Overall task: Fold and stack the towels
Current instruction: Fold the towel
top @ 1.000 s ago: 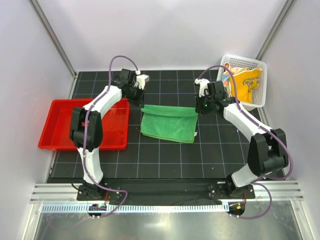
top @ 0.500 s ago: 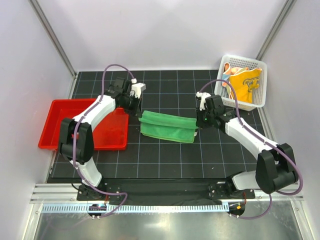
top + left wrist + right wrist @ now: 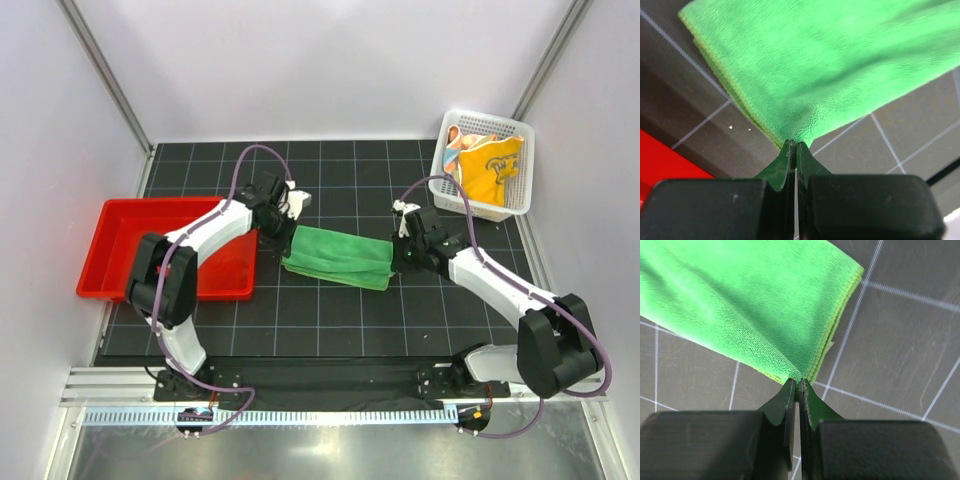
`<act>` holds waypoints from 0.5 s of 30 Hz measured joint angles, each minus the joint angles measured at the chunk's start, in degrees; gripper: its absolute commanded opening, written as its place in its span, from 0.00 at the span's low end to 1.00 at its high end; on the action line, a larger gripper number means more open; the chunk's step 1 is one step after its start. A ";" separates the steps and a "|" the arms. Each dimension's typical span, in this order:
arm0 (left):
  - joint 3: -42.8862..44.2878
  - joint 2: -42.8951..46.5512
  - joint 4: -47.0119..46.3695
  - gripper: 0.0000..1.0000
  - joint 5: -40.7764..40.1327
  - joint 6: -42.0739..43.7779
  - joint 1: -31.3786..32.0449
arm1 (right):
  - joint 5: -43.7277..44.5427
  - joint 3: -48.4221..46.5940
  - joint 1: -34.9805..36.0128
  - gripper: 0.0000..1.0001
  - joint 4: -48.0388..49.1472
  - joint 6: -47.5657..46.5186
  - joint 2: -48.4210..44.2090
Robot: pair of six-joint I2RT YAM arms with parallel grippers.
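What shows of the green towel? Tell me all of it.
The green towel is a plain, bright green cloth of soft, fine-piled fabric with a stitched hem. It is folded over into a long band, with layers doubled at its edges. It lies across the middle of the black gridded mat, just right of the red tray. The left gripper is shut on its left corner and the right gripper on its right corner. The cloth puckers toward each pinch.

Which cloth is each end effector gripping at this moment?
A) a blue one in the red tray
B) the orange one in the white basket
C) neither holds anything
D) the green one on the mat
D: in the wrist views the left end effector and right end effector each pinch a corner of the green towel.
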State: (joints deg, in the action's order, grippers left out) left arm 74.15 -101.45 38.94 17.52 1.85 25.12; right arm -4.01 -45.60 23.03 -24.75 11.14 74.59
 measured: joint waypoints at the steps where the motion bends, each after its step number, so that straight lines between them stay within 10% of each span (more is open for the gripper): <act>1: -0.07 -0.26 0.13 0.01 -0.98 0.00 0.44 | 0.28 0.24 0.02 0.05 -0.15 0.50 0.00; 15: -0.63 -0.92 -0.98 0.00 -10.80 -2.84 1.33 | -0.24 3.43 0.37 0.04 -1.20 7.50 -3.50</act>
State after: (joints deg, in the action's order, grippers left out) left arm 73.52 -102.37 37.95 6.72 -0.99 26.46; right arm -4.25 -42.17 23.40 -25.96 18.63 71.09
